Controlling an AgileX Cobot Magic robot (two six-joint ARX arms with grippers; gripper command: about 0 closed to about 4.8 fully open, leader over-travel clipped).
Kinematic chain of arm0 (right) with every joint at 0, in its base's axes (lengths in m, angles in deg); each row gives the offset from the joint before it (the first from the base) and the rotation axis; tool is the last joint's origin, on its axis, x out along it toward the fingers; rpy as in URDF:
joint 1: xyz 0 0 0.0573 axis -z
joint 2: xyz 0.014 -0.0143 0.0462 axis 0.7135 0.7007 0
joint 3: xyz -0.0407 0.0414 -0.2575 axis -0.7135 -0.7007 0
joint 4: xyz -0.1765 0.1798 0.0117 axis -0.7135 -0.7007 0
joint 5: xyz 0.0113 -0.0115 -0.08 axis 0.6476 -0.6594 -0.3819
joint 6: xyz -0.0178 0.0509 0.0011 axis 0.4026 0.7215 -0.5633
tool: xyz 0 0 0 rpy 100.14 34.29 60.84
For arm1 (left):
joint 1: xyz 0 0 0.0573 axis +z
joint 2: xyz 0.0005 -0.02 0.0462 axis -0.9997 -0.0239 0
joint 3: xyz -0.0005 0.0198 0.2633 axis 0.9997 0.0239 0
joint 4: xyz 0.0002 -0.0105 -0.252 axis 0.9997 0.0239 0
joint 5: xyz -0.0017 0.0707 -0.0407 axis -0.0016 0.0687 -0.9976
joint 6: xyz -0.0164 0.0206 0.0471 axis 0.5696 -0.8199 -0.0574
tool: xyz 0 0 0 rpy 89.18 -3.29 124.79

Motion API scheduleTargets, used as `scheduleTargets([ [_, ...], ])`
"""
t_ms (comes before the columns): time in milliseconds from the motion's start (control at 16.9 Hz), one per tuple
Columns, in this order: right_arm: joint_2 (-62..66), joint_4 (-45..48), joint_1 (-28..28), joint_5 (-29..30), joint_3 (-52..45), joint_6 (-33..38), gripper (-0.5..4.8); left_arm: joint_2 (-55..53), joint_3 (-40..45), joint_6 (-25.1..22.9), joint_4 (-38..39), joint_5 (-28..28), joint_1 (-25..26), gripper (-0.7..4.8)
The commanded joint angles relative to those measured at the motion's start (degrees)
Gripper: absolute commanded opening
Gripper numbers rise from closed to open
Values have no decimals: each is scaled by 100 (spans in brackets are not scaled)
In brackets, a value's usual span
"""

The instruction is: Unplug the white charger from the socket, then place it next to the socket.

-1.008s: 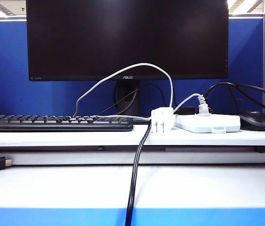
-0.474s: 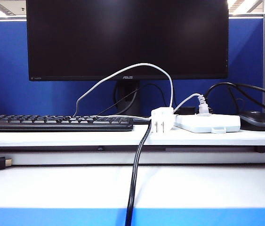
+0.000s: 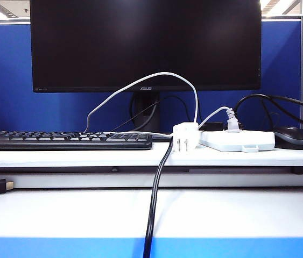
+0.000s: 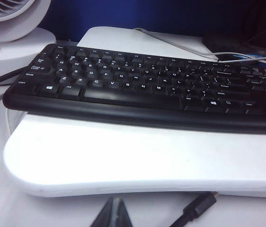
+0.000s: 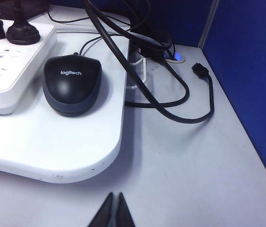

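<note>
So the white charger (image 3: 185, 136) is sitting on the raised white shelf (image 3: 86, 157), prongs facing the near side, just left of the socket (image 3: 237, 141) and right up against its left end, with its thin white cable (image 3: 140, 83) looping up in front of the monitor (image 3: 146, 43). Left pincer (image 4: 115, 213) hangs low over the bench (image 4: 52, 213) in front of the keyboard (image 4: 137, 87), tips clenched together on nothing. Right pincer (image 5: 112, 211) is clenched and empty too, near the black mouse (image 5: 71, 84) at the socket's right end.
</note>
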Motion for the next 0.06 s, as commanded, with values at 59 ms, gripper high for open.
scheduleTargets([
  [59, -13, 20, 0, -2, -22, -24, -1, 15, 7, 9, 55, -7, 11, 2],
])
